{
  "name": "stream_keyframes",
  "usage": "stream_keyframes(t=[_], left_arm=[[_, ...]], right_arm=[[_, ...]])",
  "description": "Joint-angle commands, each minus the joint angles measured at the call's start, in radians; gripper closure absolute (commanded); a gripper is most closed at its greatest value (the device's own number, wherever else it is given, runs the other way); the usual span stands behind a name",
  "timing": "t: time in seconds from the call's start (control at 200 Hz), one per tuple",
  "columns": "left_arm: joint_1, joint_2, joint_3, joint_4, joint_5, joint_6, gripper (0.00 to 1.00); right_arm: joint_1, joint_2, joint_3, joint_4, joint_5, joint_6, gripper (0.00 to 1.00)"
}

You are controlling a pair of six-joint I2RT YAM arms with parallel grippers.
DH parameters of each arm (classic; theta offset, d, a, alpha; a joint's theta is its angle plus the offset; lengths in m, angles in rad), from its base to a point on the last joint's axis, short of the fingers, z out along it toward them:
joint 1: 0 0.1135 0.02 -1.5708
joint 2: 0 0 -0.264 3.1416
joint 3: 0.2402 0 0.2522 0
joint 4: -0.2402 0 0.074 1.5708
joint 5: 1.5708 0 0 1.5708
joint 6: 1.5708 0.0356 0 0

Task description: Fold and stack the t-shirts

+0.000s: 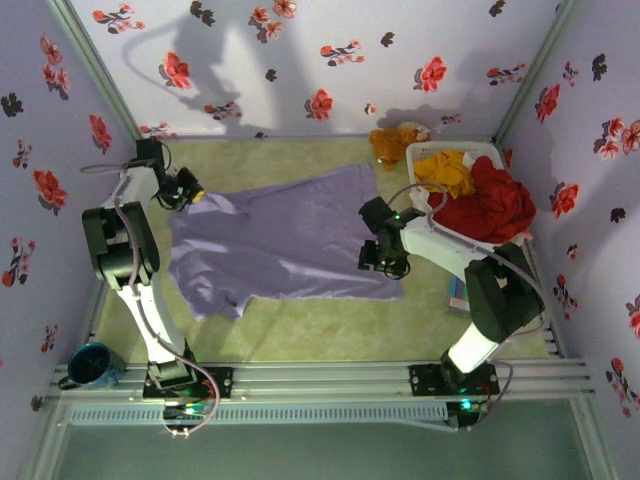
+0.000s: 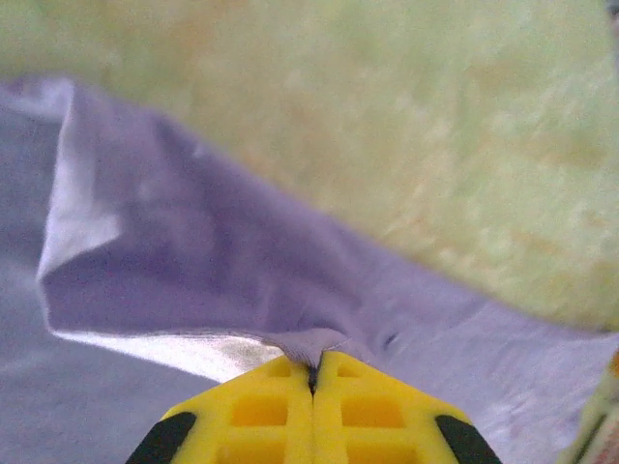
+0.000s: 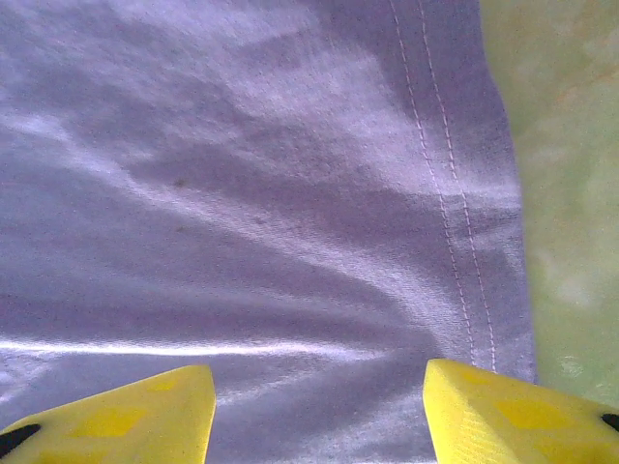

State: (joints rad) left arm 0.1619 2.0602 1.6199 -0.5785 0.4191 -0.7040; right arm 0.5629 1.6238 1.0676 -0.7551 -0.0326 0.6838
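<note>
Top: lavender tee (image 1: pixel 290 235) spread on bench (image 1: pixel 300 330); left fingers (image 1: pixel 192 192) at its far-left corner, right fingers (image 1: pixel 384 260) over the hem by the R arm. L wrist: fingers clenched on pinched tee edge. R wrist: fingers apart above hem, gripping nothing.

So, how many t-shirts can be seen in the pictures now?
3. The purple t-shirt lies spread on the table; the red t-shirt and the orange-yellow t-shirt are heaped in the white basket. More may be hidden beneath them.

lavender t-shirt (image 1: pixel 290 240), pale green table (image 1: pixel 330 325)
</note>
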Motion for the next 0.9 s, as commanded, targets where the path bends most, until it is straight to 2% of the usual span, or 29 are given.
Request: stream_keyframes(t=[0.0,0.105,0.17,0.21,0.375,0.495,0.61,0.745,0.895], left_arm=[[0.009,0.084,0.08,0.045,0.042,-0.112,0.91],[0.009,0.1,0.077,0.043,0.057,-0.108,0.7],[0.01,0.075,0.041,0.059,0.064,-0.103,0.53],[0.01,0.054,0.02,0.058,0.061,-0.091,0.49],[-0.009,-0.085,-0.026,-0.11,-0.053,0.036,0.46],[-0.013,-0.218,-0.187,-0.145,-0.106,0.089,0.46],[-0.015,-0.295,-0.37,-0.079,-0.066,0.08,0.46],[-0.034,-0.31,-0.495,0.005,-0.013,0.036,0.45],[-0.069,-0.375,-0.537,-0.063,-0.056,0.05,0.41]], right_arm=[[0.004,-0.038,0.023,-0.046,0.02,-0.002,0.4],[0.005,-0.049,0.022,-0.051,0.021,0.002,0.4],[0.005,-0.055,0.017,-0.05,0.022,0.003,0.4],[0.004,-0.056,0.014,-0.046,0.019,0.004,0.39],[0.006,-0.04,0.003,-0.031,0.0,0.004,0.39],[0.006,-0.025,-0.026,0.01,-0.022,0.01,0.39],[0.006,-0.001,-0.051,0.041,-0.045,0.013,0.39],[0.006,-0.002,-0.086,0.054,-0.057,0.014,0.39],[0.008,-0.023,-0.12,0.04,-0.054,0.03,0.39]])
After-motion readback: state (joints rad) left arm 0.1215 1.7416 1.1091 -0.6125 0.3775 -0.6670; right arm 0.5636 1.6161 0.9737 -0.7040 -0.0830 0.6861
